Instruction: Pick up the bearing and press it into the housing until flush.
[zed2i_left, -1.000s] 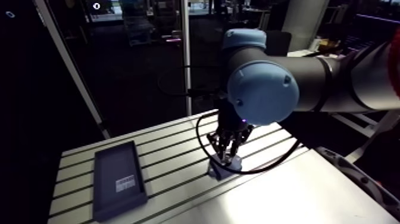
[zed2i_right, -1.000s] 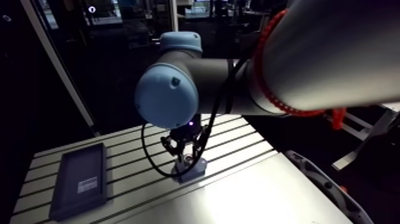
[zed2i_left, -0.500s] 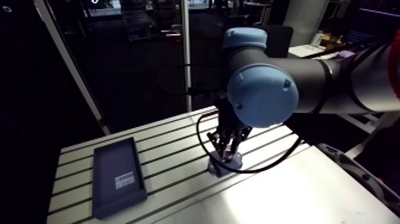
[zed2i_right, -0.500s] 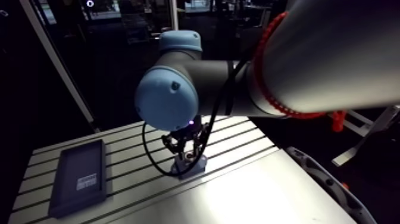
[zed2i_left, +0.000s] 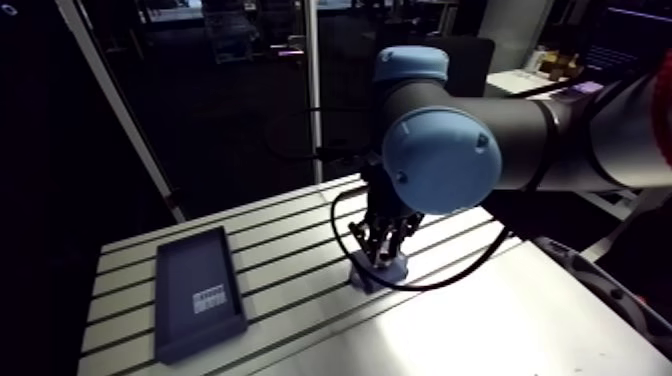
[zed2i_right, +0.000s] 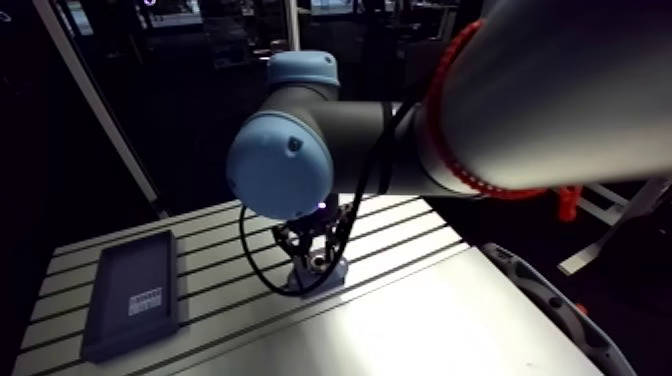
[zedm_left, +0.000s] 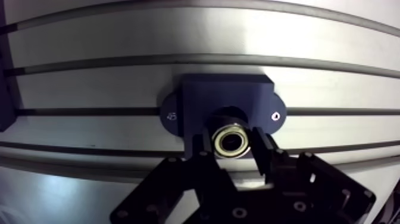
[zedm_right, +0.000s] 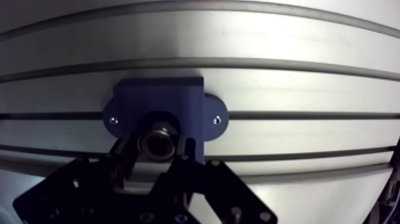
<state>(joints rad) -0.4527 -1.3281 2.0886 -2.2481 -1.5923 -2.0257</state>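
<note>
Metal bearing (zedm_left: 231, 142) at blue housing (zedm_left: 223, 95) bore

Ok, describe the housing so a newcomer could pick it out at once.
On the slotted aluminium table, look directly under the gripper, away from the flat dark tray. The housing is the small dark-blue block with a rounded ear on each side. Unlike the tray, it has a round bore, at which the gripper holds the metal bearing.
</note>
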